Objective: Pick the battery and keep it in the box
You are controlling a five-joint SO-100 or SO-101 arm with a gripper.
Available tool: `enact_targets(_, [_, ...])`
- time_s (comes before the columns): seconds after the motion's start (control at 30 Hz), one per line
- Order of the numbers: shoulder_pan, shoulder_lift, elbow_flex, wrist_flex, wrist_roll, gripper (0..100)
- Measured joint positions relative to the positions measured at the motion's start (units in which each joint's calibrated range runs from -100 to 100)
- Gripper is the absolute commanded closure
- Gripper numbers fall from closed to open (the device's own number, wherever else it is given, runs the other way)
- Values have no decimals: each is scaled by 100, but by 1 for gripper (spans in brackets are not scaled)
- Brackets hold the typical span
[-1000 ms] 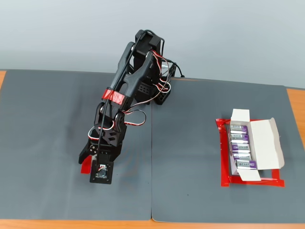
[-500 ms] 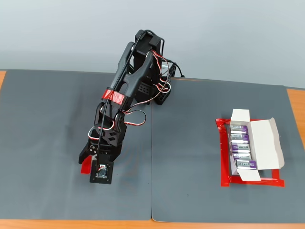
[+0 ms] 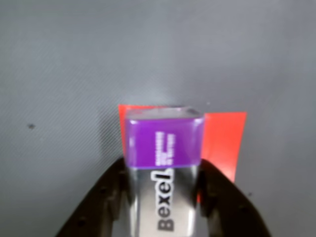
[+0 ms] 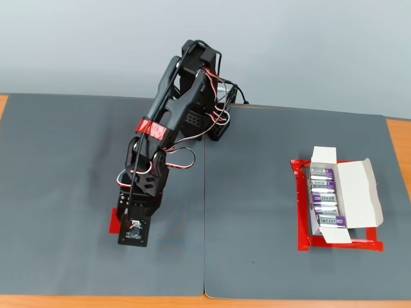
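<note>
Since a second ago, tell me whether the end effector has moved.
Yes. In the fixed view the end effector has shifted slightly left, and its protruding finger has closed in.

The fixed view looks down steeply from high in front of the table, far enough off to take in the whole grey mat [image 4: 270, 212], the arm [image 4: 173, 122] reaching toward the camera, and the white box [image 4: 356, 192] at right. The wrist view rides on the arm, looking down along the gripper [image 3: 165, 197] from very near, with a battery [image 3: 164, 163] at lower centre. Both views share 1 spot: the red tape patch [image 3: 222, 140] [image 4: 114, 221] on the mat.
</note>
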Motion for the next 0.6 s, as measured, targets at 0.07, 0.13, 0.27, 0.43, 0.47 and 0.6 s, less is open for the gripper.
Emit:
enact_targets(0.07, [7,0,0,0,-5,97])
enact_targets(0.13, [7,0,0,0,0,97])
enact_targets(0.27, [7,0,0,0,0,97])
enact_targets(0.43, [7,0,0,0,0,98])
enact_targets(0.47, [7,0,0,0,0,98])
enact_targets(0.6, [0,-17,-90,61,34,98])
